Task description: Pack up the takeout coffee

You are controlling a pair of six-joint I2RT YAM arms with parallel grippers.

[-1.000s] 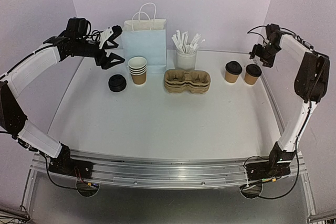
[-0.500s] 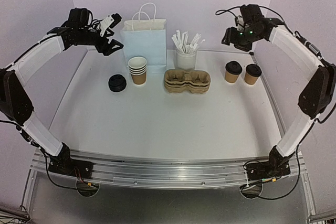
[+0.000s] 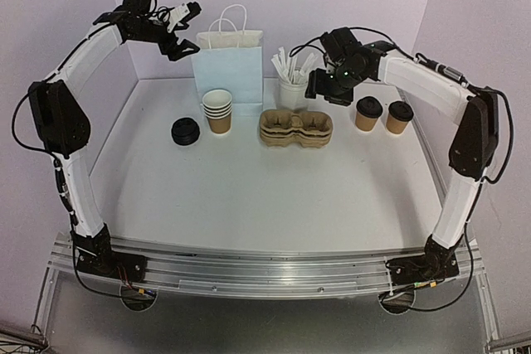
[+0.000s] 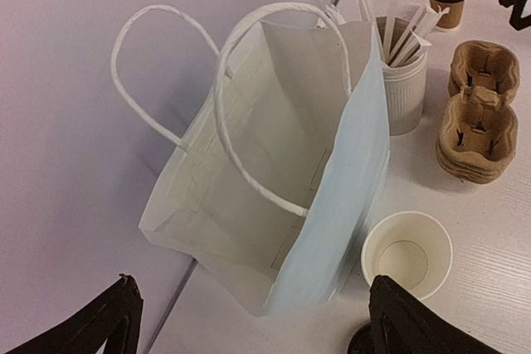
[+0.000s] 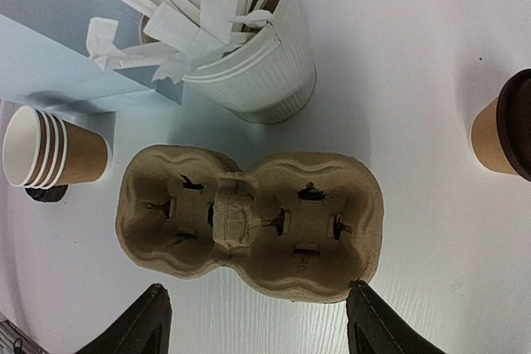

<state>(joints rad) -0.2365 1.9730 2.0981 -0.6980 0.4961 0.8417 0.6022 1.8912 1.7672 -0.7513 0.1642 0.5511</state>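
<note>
Overhead, the left gripper (image 3: 187,31) hangs wide open and empty above the bag (image 3: 228,72) at the table's far edge, while the right gripper (image 3: 323,93), jaws apart and empty, hovers over the carrier stack (image 3: 296,128). Two lidded cups (image 3: 368,113) stand near the far right corner, unpacked; empty cups (image 3: 218,110) and lids (image 3: 185,131) wait beside the bag. A low grab could lift several nested carriers or clip the straw cup (image 3: 293,89).

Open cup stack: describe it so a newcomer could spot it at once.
Find the pale paper bag at the back. Just in front of it, between the black lids and the cardboard carriers, stands the cup stack. Its brown cups are nested and open-topped, white rims showing; the other two cups, far right, wear black lids.
</note>
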